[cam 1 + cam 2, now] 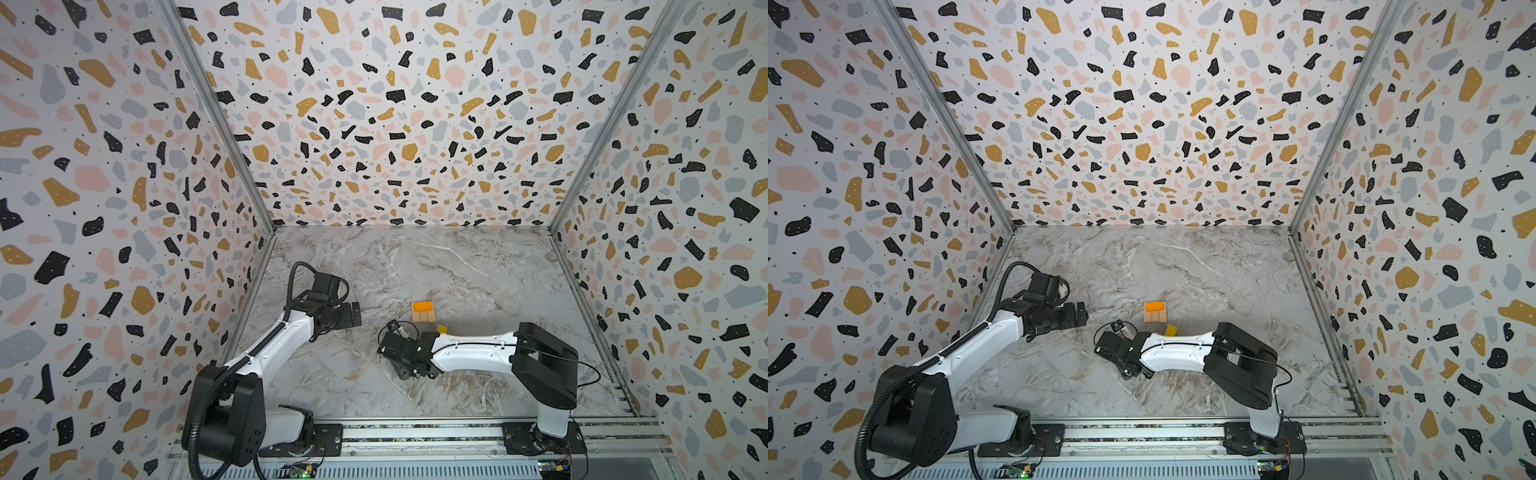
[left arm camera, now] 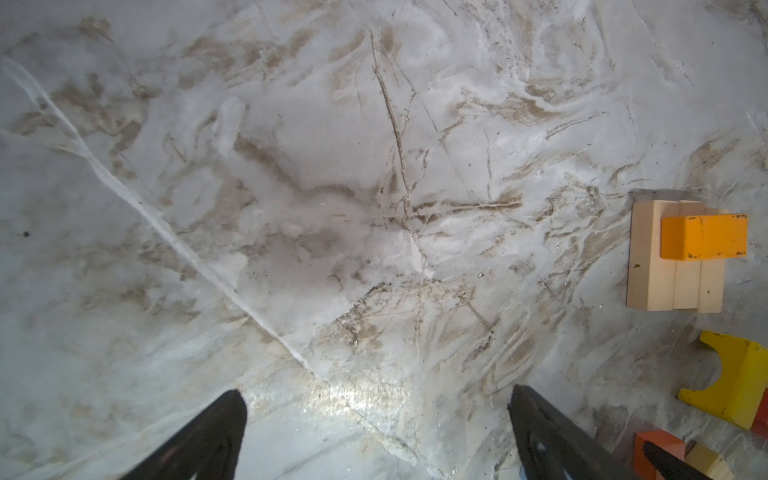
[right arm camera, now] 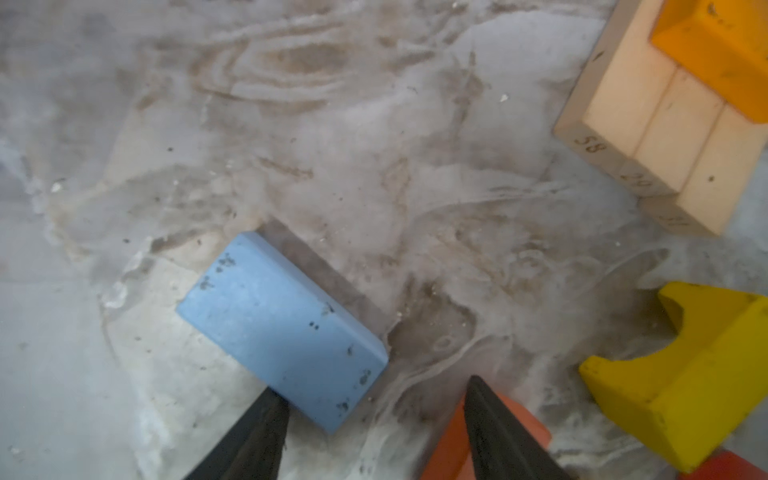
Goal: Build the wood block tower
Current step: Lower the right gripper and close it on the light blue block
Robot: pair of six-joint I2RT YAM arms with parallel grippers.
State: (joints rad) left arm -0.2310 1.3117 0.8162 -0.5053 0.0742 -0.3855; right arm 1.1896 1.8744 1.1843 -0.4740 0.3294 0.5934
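**Right hand over the blue block; tower two layers high**

The right hand is hanging low over the surface. Its jaws are standing about half open and gripping nothing. A blue block is lying flat just ahead of it, with one corner poking in between the fingers. I cannot tell whether it is touching one. A red-orange block is sitting beneath the other finger.

The tower is standing a little beyond this hand. Three tan oblongs are lying side by side, with an orange block lying across them. A yellow arch is lying near the tower.

The left hand is hanging wide open and empty, with the tower off to one side ahead of it.
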